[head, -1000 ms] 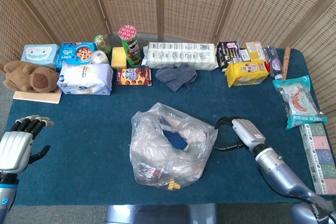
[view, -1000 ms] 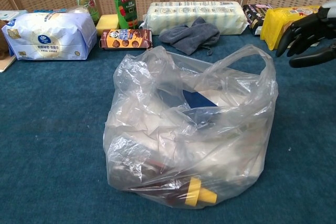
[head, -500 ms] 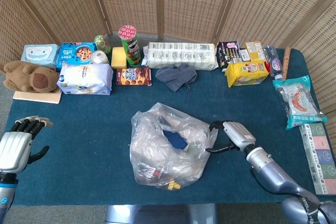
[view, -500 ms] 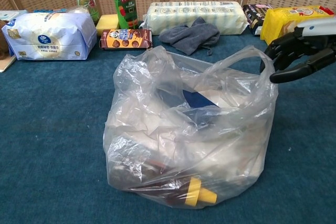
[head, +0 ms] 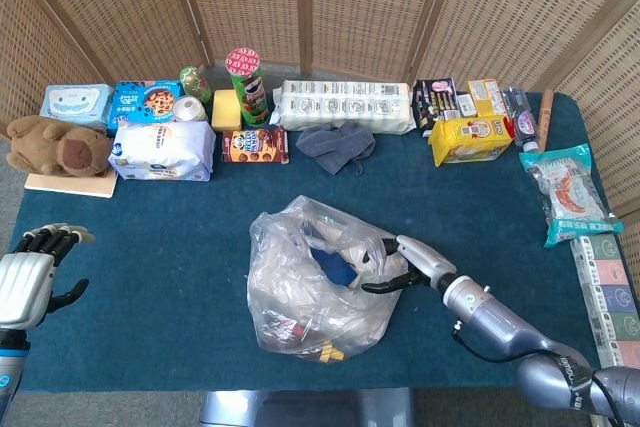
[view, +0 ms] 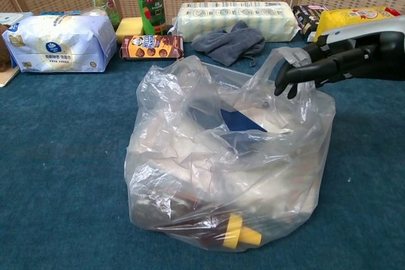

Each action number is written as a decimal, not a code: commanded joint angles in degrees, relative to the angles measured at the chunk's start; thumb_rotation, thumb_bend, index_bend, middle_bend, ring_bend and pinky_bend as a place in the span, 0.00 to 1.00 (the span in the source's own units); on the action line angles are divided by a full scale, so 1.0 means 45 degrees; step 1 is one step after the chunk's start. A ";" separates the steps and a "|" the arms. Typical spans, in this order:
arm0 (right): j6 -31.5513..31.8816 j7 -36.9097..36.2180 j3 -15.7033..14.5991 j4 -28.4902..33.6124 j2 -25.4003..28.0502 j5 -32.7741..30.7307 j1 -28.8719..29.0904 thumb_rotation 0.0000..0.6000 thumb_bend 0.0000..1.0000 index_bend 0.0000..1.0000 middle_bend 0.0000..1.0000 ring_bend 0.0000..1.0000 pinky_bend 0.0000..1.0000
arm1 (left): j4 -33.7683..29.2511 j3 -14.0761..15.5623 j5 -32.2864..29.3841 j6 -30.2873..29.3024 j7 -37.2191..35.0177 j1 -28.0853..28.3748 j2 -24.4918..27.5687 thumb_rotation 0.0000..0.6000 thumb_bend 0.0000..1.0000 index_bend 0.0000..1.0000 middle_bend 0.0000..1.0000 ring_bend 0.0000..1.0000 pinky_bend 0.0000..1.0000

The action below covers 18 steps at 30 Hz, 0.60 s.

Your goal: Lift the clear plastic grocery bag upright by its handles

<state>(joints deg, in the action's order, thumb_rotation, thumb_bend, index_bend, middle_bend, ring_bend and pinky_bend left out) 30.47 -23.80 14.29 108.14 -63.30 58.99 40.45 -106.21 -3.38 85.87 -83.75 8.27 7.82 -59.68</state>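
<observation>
Since the earlier frames, the right hand [head: 400,262] has travelled leftward from the bare cloth beside the bag until it reaches the bag's right rim; the left hand [head: 28,277] has barely shifted.

Head view: the clear plastic grocery bag [head: 320,292] sits slumped near the middle of the blue table [head: 160,247], mouth up and partly collapsed. The right hand reaches in from the right, fingers extended over the rim and thumb lower, against the bag's side. This spread suits hooking a handle loop instead of pinching film. The left hand hangs at the table's left edge, fingers loosely apart and holding nothing, well away from the bag. Packaged goods line the far edge, clear of the working area.

Chest view: the right hand's dark fingers [view: 297,74] curl downward over the right handle [view: 269,71], which stands up as a raised loop. Film appears draped against the fingertips, but the fingers have not closed on it. A yellow cap [view: 239,232] of an item inside presses against the bag's front wall. Judgement: the grasp is being set; lifting has not begun, and the left handle remains untouched.
</observation>
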 commanded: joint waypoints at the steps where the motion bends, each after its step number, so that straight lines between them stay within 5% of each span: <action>1: -0.0878 -0.1552 0.0769 0.0316 0.0220 -0.0286 -0.0016 0.60 0.07 0.37 0.32 0.27 0.18 | 0.0078 0.0010 -0.0026 0.0012 -0.0076 -0.0006 -0.0030 1.00 0.20 0.32 0.30 0.21 0.22; 10: -0.2609 -0.5657 0.2994 0.0718 0.0574 0.0054 -0.1242 0.60 0.07 0.37 0.33 0.27 0.18 | 0.0225 0.0019 -0.0040 0.0103 -0.0183 0.0051 -0.0125 1.00 0.20 0.32 0.30 0.21 0.22; 18: -0.4058 -0.9001 0.5677 0.0856 0.0241 0.0705 -0.3267 0.60 0.07 0.37 0.35 0.29 0.21 | 0.0105 0.0009 -0.0104 0.0300 0.0007 0.0184 -0.0219 1.00 0.20 0.32 0.30 0.21 0.22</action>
<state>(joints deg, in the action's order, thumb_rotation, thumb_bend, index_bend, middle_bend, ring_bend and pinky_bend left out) 14.92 -60.12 35.83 111.55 -61.48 60.94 29.25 -105.69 -3.33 85.41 -82.44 8.27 8.61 -60.63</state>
